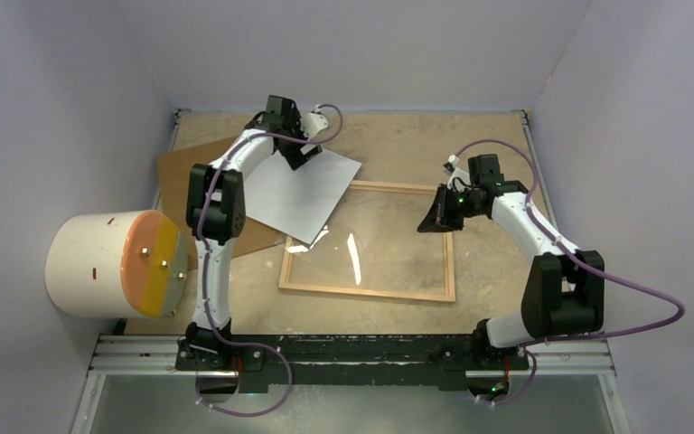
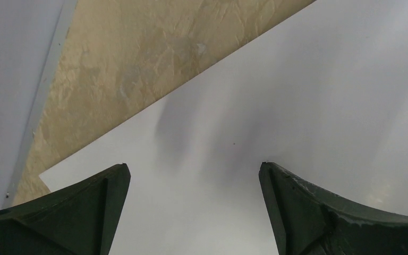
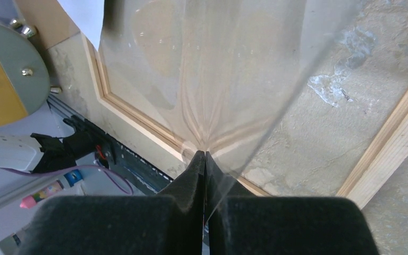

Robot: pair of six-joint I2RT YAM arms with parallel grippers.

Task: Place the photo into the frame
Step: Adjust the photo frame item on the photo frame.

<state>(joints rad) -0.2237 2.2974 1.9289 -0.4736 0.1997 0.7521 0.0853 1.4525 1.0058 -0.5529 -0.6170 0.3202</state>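
Two claws: left claw (image 2: pixel 194 172) wide over photo (image 2: pixel 308 106) (white back up), right claw (image 3: pixel 205 158) seemingly pinching pane (image 3: pixel 218 69) of frame (image 3: pixel 396 135).

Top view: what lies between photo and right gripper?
In the top view, only the frame's clear pane, table showing through. The right wrist view shows the right gripper pinching that pane.

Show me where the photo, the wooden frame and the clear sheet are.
photo (image 1: pixel 300 194), top view, middle of its white back.
wooden frame (image 1: pixel 366 293), top view, near rail.
clear sheet (image 3: pixel 218 79), right wrist view, wrinkled part above the pinch.
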